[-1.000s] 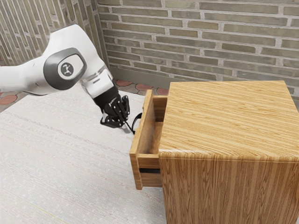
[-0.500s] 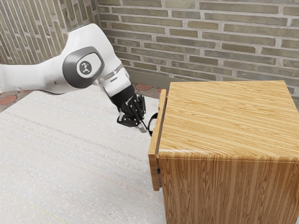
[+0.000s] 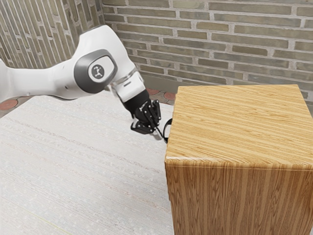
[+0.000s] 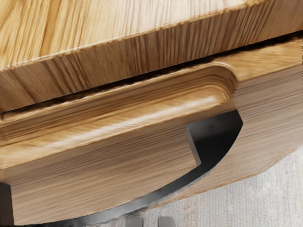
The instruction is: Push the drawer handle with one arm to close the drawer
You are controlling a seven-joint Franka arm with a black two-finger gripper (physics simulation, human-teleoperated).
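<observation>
In the exterior view my gripper (image 3: 160, 134) is at the black curved handle (image 3: 165, 130), its fingers drawn together. The cabinet (image 3: 234, 127) has its drawer pushed in, with only a thin sliver of the front showing past the top's edge. The wrist view has the wooden drawer front (image 4: 118, 165) close beneath the cabinet top (image 4: 94, 33), a thin dark seam between them. Fingertips of my gripper (image 4: 150, 221) sit close together beside the handle's outer curve (image 4: 180, 182). Whether they touch it, I cannot tell.
A pale table surface (image 3: 88, 166) spreads in front of the cabinet on the exterior view's left. Behind the arm and cabinet stands a brick wall (image 3: 220, 49).
The drawer, standing out from the cabinet a second ago, has slid in to the cabinet's front. My gripper has moved with its handle toward the exterior view's right.
</observation>
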